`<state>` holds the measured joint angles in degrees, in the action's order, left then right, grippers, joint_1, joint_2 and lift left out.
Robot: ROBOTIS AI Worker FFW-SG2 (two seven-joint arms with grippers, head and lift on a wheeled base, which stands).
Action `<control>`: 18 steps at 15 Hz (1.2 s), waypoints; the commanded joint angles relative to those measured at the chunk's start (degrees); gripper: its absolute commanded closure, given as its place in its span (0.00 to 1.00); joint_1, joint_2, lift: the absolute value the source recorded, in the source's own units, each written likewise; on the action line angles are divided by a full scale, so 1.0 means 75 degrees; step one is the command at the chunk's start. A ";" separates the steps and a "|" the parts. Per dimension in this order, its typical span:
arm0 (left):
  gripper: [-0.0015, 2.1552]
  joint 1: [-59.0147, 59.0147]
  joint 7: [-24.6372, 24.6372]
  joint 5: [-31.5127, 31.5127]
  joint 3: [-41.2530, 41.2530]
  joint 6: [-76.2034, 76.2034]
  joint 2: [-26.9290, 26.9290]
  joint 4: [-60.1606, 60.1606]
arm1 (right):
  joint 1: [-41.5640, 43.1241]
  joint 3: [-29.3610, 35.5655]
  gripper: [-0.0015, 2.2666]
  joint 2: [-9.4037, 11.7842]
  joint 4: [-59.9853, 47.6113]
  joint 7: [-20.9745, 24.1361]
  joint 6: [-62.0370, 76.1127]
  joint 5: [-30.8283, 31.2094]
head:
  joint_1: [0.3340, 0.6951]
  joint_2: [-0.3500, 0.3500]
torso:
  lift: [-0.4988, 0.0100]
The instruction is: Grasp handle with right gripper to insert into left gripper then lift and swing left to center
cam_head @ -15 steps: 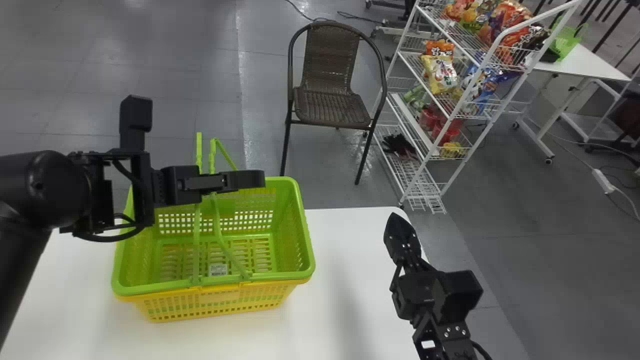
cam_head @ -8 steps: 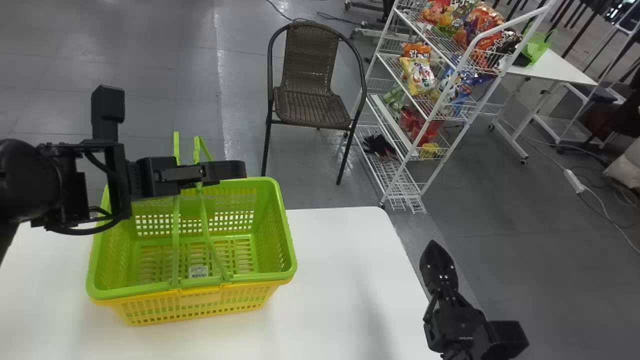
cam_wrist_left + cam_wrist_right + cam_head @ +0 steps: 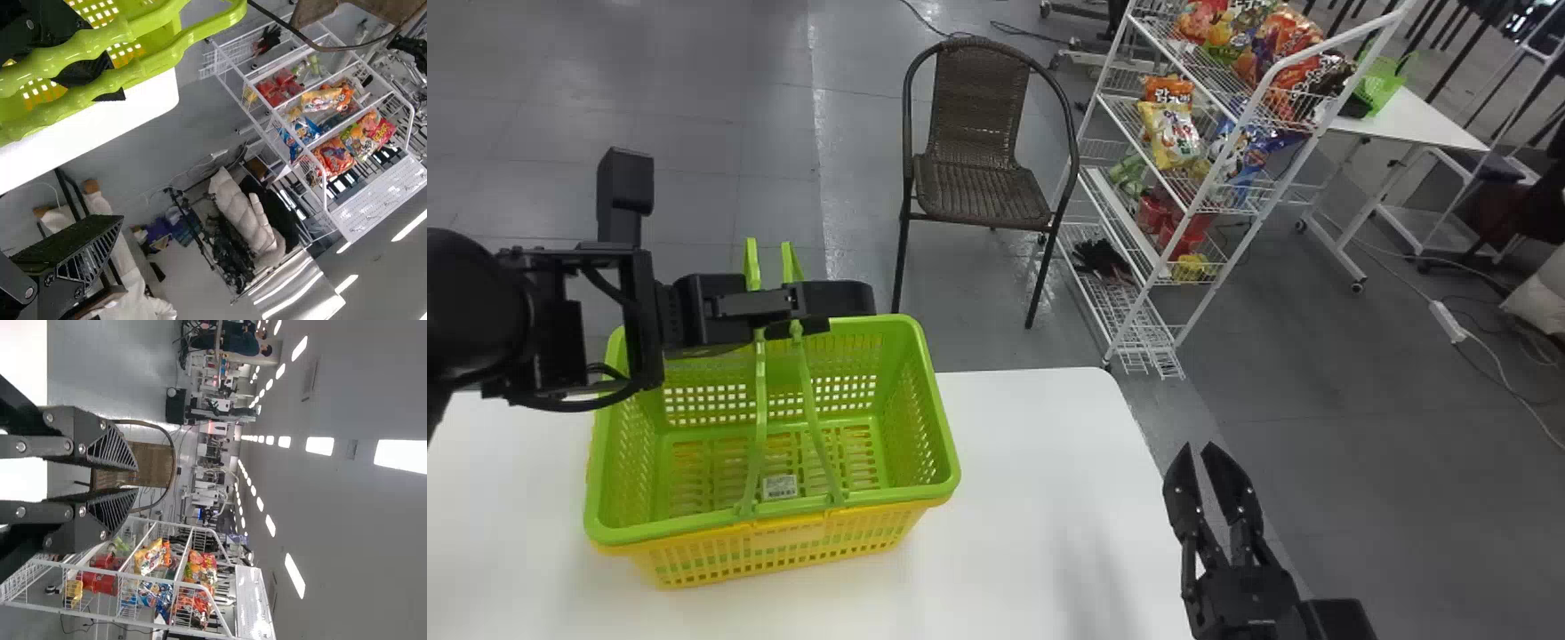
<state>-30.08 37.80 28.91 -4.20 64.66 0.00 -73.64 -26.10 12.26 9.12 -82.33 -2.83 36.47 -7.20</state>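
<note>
- Two green handles (image 3: 761,391) stand raised above the green basket (image 3: 898,496), running up to the left pincer; getting them upright looks done.
- The left pincer (image 3: 123,157) is over the back middle of the green basket, its two fingers spread wide; the handles' grips run close by one finger, though whether they touch it I can't tell.
- I'd judge the insertion nearly there, or maybe just made: the handles seem to lie within reach of that spread pair, but nothing is clamped round them.
- The right pincer (image 3: 1199,453) is well off to the right of the green basket, fingers parted, holding nothing. As I read it, its share of the handle work is either finished or would need a fresh approach if the grips sit badly.
- The green basket sits nested in a yellow basket (image 3: 783,544), which rests on the bench (image 3: 1032,462) directly beneath it; so the lift is undone.
- Left to do, by my reckoning: close the left pincer on both handles, raise the green basket clear of the yellow one, then swing it left to center. Catching only one handle would likely make it tip.
</note>
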 commanded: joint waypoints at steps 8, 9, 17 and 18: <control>0.09 -0.0712 0.0187 0.0540 0.0302 0.0678 -0.0020 0.0584 | -0.0012 -0.0111 0.00 -0.0056 0.0138 0.0002 -0.0006 0.0046 | 1.00 0.00 | 0.98; 0.09 -0.0806 0.0187 0.0693 0.0326 0.0795 -0.0020 0.0596 | -0.0012 -0.0111 0.00 -0.0056 0.0150 0.0002 -0.0006 0.0046 | 1.00 0.00 | 0.98; 0.09 -0.1498 0.0409 0.1642 0.0959 0.2248 0.0035 0.0936 | -0.0012 -0.0111 0.01 -0.0079 0.0243 0.0002 0.0018 0.0046 | 1.00 0.00 | 0.98; 0.09 -0.1591 0.0409 0.1794 0.0959 0.2389 0.0059 0.0983 | -0.0012 -0.0111 0.01 -0.0091 0.0255 0.0002 0.0018 0.0046 | 1.00 0.00 | 0.98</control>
<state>-40.98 40.87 40.68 2.75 81.06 0.22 -67.00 -26.19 11.43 8.52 -80.51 -2.81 36.53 -6.85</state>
